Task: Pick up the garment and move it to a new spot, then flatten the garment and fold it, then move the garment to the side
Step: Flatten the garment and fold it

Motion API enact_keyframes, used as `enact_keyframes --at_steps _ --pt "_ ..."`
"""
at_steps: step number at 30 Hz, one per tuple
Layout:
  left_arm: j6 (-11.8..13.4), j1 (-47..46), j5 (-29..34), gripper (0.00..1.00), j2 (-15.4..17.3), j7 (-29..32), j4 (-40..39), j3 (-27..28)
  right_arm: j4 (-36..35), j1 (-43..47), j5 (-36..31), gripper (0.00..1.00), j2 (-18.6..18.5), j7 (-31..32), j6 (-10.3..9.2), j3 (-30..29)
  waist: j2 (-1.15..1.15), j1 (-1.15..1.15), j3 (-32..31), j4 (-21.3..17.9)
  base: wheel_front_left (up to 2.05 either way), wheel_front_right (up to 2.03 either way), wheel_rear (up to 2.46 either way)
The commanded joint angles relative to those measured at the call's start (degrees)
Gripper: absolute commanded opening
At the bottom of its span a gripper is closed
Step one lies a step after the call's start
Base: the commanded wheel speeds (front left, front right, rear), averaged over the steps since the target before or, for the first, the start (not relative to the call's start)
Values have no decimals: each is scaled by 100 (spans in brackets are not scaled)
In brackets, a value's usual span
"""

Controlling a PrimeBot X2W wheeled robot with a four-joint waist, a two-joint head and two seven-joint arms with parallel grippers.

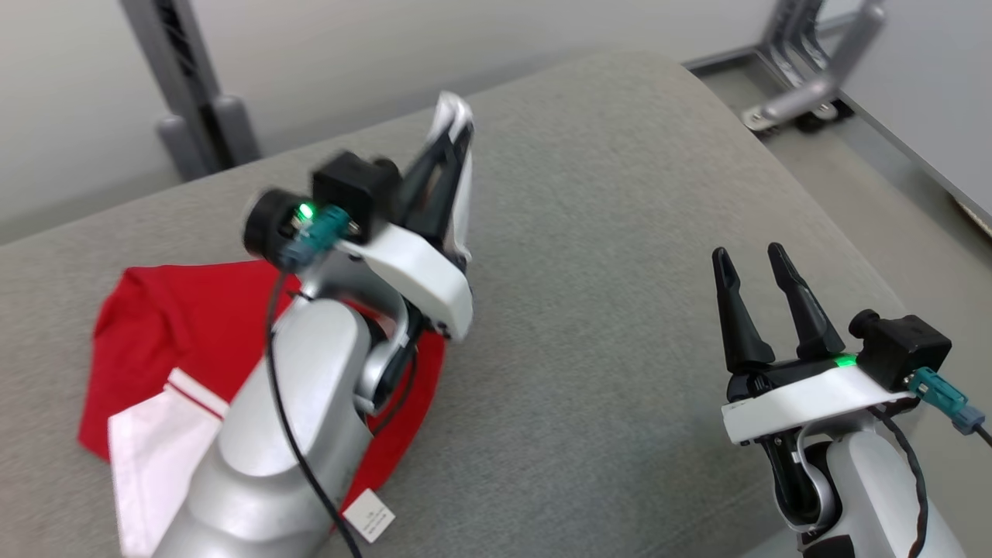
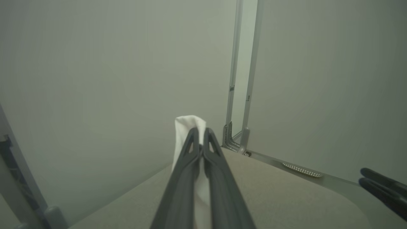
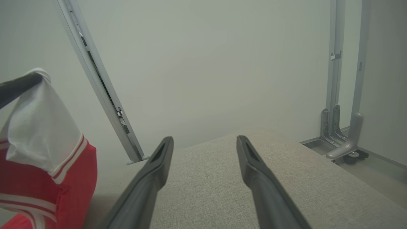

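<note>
From the head, the left gripper (image 1: 453, 132) is pinching the white sleeve (image 1: 463, 186) of the shirt (image 1: 170, 325) and holding it up in the air. The red body of the shirt is lying bunched on the left part of the grey cushion (image 1: 620, 232), partly under the left arm (image 1: 294, 403). The right gripper (image 1: 750, 260) is hovering over bare cushion on the right, with its fingers spread and nothing in them. A small white tag (image 1: 370, 518) is sticking out at the shirt's near edge. Its writing is too small to read.

From the left wrist, the two fingers are squeezing the sleeve (image 2: 186, 127) between them, and a bit of cloth is poking past the tips.

From the right wrist, the spread fingers are pointing over bare cushion. The shirt (image 3: 54, 149) is hanging off to the left, white sleeve with red stripes on top.

To lift well, the robot probably needs a firm pinch and a slow, high raise, so the whole shirt is clearing the cushion before it is moving. One thin sleeve could slip out. The right gripper could take a second corner.
</note>
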Motion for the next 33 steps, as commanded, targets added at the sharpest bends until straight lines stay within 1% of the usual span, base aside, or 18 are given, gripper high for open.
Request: enact_keyframes --at_steps 1,5,10,19,20,21,23,27,33 --pt "12 10 -21 0 13 -63 110 -97 -28 -46 56 100 -25 -15 1 3 0 0 243 -296 0 0 0" --pt "101 -103 -205 0 6 -233 728 -636 -42 -121 251 100 -23 -14 1 91 0 0 446 -637 0 0 0" --pt "309 -374 -464 0 5 -497 1296 -1158 -47 -124 478 100 -22 -14 1 295 0 0 644 -988 0 0 0" --pt "333 -801 -1026 0 9 -628 1910 -2184 -134 -116 658 100 -25 -14 1 210 0 0 936 -1064 0 0 0" --pt "336 -801 -1109 20 11 -576 1995 -2269 -137 -121 661 100 -25 -15 1 207 0 0 946 -1063 0 0 0" --pt "320 -808 -1181 100 8 -552 2062 -2338 -130 -126 676 100 -25 -15 1 206 0 0 952 -1061 0 0 0" --pt "320 -865 -1313 100 5 -529 2203 -2433 -93 -159 692 100 -26 -14 1 208 0 0 955 -1054 0 0 0" --pt "340 -947 -1457 100 3 -676 2405 -2509 -19 -219 650 100 -26 -14 1 238 0 0 859 -1024 0 0 0" --pt "314 -1070 -1768 100 2 -998 2336 -2547 -49 -243 450 100 -27 -14 1 59 0 0 627 -601 0 0 0"
